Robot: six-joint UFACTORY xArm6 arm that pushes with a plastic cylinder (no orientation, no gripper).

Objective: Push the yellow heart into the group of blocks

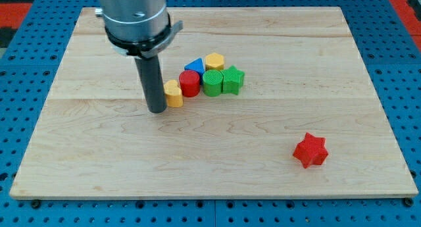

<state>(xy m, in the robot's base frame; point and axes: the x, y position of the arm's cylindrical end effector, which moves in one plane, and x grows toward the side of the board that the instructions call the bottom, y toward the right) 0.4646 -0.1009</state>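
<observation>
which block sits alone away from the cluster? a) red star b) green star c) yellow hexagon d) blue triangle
a: the red star lies by itself toward the view's bottom right, while my tip is against the yellow heart at the group's left edge.

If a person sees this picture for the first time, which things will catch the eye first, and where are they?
First comes the dark rod in the upper left of the board, with my tip right beside the yellow heart, on the heart's left. Next is the tight group just right of the heart: red cylinder, blue triangle, yellow hexagon, green cylinder and green star. A red star sits alone at the lower right.
</observation>
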